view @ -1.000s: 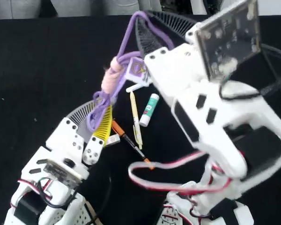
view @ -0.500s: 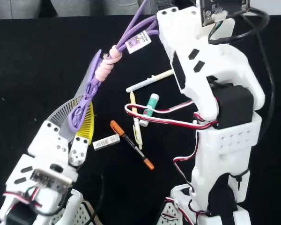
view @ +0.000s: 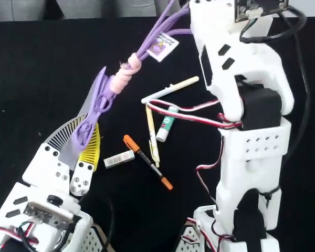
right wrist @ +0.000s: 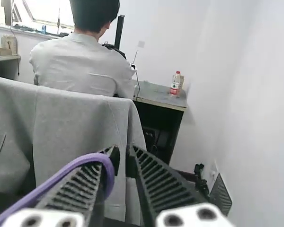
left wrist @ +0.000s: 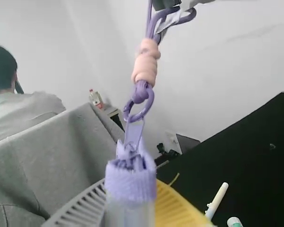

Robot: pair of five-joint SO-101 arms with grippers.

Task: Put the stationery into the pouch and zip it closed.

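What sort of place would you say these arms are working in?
Probably an office or small lab: a black-covered table, a side desk with a bottle on it, and plain white walls.

A black tabletop (view: 37,73) fills the foreground under even indoor light. Beyond its far edge, a grey cloth (right wrist: 61,127) hangs draped over what looks like a chair back. Behind that stands a dark desk (right wrist: 160,101) pushed against a plain white wall (right wrist: 255,85), with a small bottle with a red label (right wrist: 175,83) upright on its top. A window (right wrist: 40,10) lets daylight in at the far side of the room.
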